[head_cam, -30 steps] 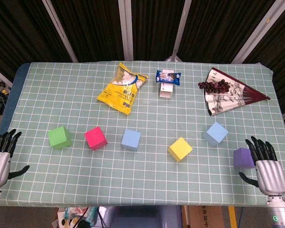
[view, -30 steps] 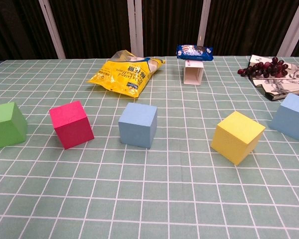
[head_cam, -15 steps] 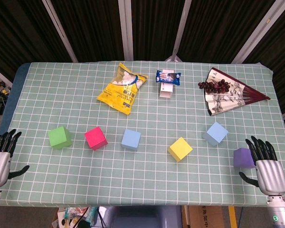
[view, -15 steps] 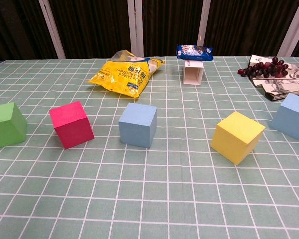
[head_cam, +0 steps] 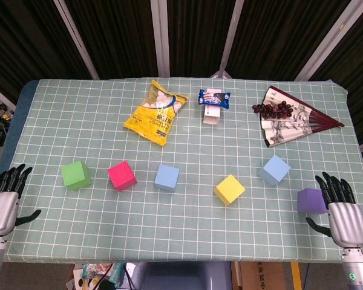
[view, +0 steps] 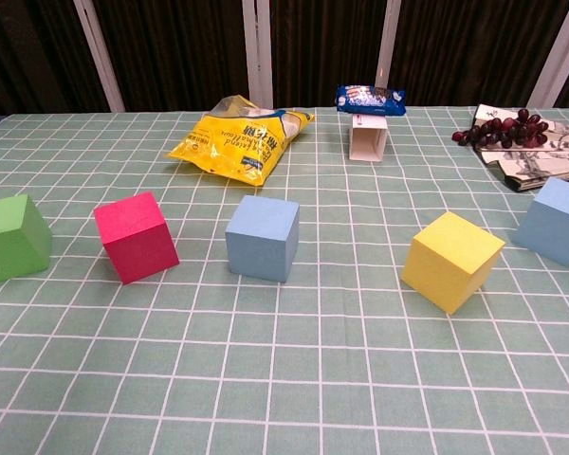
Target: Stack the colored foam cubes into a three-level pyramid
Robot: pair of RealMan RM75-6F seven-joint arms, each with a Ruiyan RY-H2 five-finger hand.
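Both hands have drawn slightly nearer, fingers apart, empty: left hand at the near-left edge, right hand seemingly just beside the purple cube. Cubes lie unmoved, unstacked.

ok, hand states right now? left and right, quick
Left robot hand: open, fingers apart, holding nothing.
Right robot hand: open, fingers apart, holding nothing; it sits beside the purple cube.
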